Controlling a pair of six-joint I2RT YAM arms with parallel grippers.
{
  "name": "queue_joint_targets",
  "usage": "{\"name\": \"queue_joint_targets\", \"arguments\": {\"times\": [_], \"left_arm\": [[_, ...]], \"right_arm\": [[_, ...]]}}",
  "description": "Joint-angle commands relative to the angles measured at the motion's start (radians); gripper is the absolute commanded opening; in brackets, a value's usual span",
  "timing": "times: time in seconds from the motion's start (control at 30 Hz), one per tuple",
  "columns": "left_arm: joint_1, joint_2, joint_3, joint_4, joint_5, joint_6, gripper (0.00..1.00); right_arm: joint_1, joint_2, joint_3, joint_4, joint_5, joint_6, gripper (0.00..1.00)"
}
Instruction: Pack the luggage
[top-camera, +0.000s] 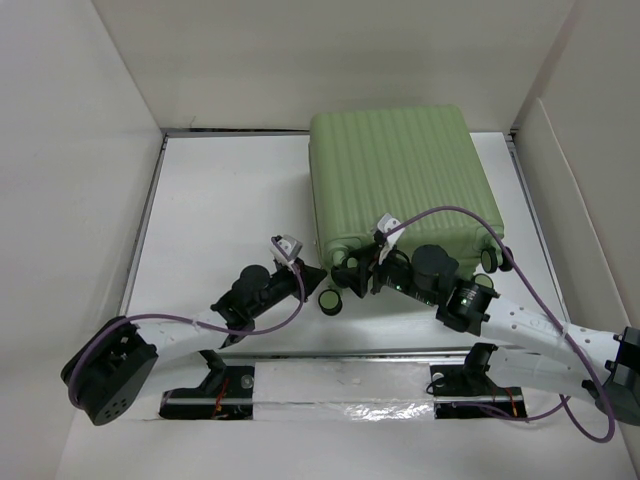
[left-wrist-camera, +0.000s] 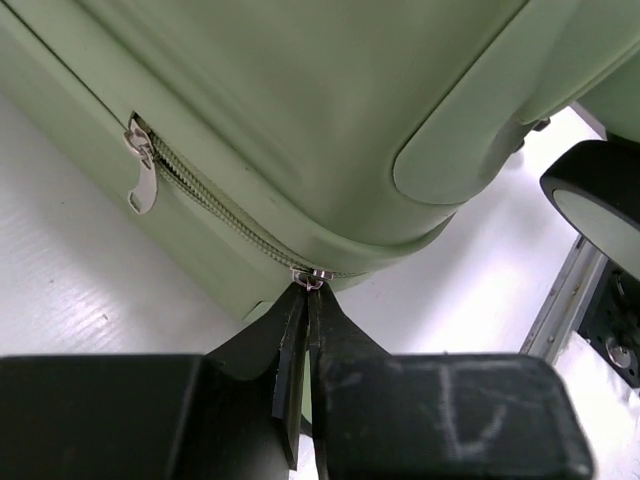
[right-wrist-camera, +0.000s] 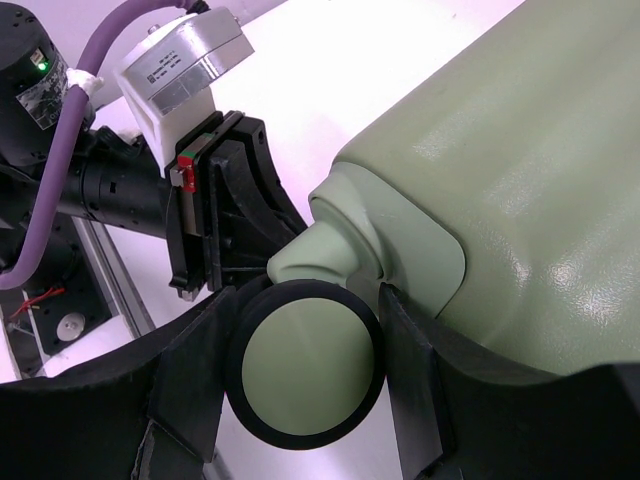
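While the luggage (top-camera: 400, 180) lies closed and flat toward the far right of the tabletop (top-camera: 230, 200), the left tool (left-wrist-camera: 308, 292) is clenched on a small metal zipper pull (left-wrist-camera: 310, 277) at its near left corner. The right tool (right-wrist-camera: 305, 300) straddles a wheel (right-wrist-camera: 305, 375) at that same corner, one finger on each side; I cannot tell whether they press on it.

Left wrist: zipper pull (left-wrist-camera: 310, 277) mostly buried between the shut jaws of left gripper (left-wrist-camera: 308, 292); only a metal sliver shows. Luggage (left-wrist-camera: 330, 110) cropped at top and right edges. Right wrist: wheel (right-wrist-camera: 305, 365) sits between the jaws of right gripper (right-wrist-camera: 308, 300); contact unreadable. Top view: luggage contents hidden.
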Motion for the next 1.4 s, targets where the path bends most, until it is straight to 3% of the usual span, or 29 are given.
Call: {"name": "queue_joint_targets", "arguments": {"times": [0.0, 0.1, 0.37, 0.5, 0.53, 0.63, 0.67, 0.73, 0.77, 0.83, 0.9, 0.93, 1.1, 1.23, 1.37], "left_arm": [[0.011, -0.020, 0.065, -0.030, -0.211, 0.030, 0.00], [0.024, -0.020, 0.084, -0.102, -0.393, -0.002, 0.00], [0.130, 0.177, 0.214, 0.005, -0.515, -0.033, 0.00], [0.152, 0.180, 0.275, -0.059, -0.589, -0.115, 0.00], [0.152, 0.124, 0.265, -0.076, -0.614, -0.136, 0.05], [0.152, -0.069, 0.202, -0.163, -0.640, -0.206, 0.42], [0.152, -0.125, 0.202, -0.203, -0.640, -0.220, 0.59], [0.152, -0.299, 0.184, -0.336, -0.683, -0.251, 0.72], [0.152, -0.350, 0.185, -0.375, -0.686, -0.263, 0.83], [0.141, -0.482, 0.203, -0.494, -0.718, -0.287, 0.92], [0.097, -0.545, 0.214, -0.560, -0.729, -0.338, 0.99], [0.097, -0.587, 0.235, -0.581, -0.694, -0.340, 0.99], [0.097, -0.644, 0.346, -0.790, -0.643, -0.355, 0.99], [0.097, -0.702, 0.398, -0.869, -0.589, -0.337, 0.99], [0.097, -0.730, 0.388, -0.872, -0.549, -0.338, 0.99]], "right_arm": [[0.002, -0.023, 0.008, 0.118, -0.066, 0.015, 0.00], [0.002, -0.030, 0.008, 0.112, -0.088, 0.014, 0.00], [0.057, 0.048, 0.047, 0.125, -0.106, 0.000, 0.00], [0.083, 0.098, 0.082, 0.125, -0.108, -0.009, 0.00], [0.098, 0.117, 0.089, 0.123, -0.108, -0.011, 0.00], [0.127, 0.138, 0.117, 0.140, -0.109, -0.017, 0.00], [0.138, 0.152, 0.122, 0.144, -0.109, -0.017, 0.00], [0.153, 0.170, 0.158, 0.155, -0.123, -0.020, 0.02], [0.153, 0.192, 0.175, 0.152, -0.128, -0.029, 0.08], [0.195, 0.213, 0.247, 0.135, -0.118, -0.043, 0.24], [0.213, 0.238, 0.307, 0.059, -0.065, -0.071, 0.71], [0.227, 0.241, 0.362, -0.002, -0.046, -0.094, 1.00], [0.227, 0.129, 0.395, -0.096, 0.126, -0.170, 1.00], [0.227, -0.116, 0.332, -0.156, 0.354, -0.187, 1.00], [0.148, -0.227, 0.263, -0.202, 0.366, -0.148, 1.00]]}}
